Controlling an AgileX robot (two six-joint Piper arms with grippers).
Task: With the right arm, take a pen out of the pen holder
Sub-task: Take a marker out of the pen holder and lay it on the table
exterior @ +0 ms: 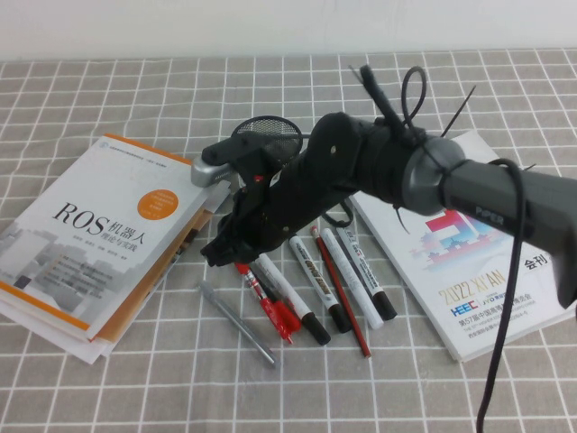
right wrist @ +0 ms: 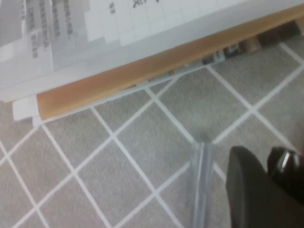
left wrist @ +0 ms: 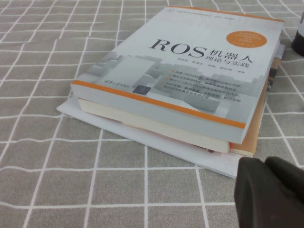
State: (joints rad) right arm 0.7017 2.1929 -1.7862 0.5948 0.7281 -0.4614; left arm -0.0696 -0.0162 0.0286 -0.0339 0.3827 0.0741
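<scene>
The black mesh pen holder stands at the back centre, partly hidden by my right arm. My right gripper hangs low over the cloth in front of it, next to the ROS book's edge. It is shut on a dark glossy pen that shows beside one finger. A grey pen lies just beside the gripper. A red pen and several markers lie in a row to its right. The left gripper is shut and empty, low by the book stack.
A stack of books topped by the ROS book lies at the left. A white booklet lies at the right under my right arm. Grey checked cloth covers the table.
</scene>
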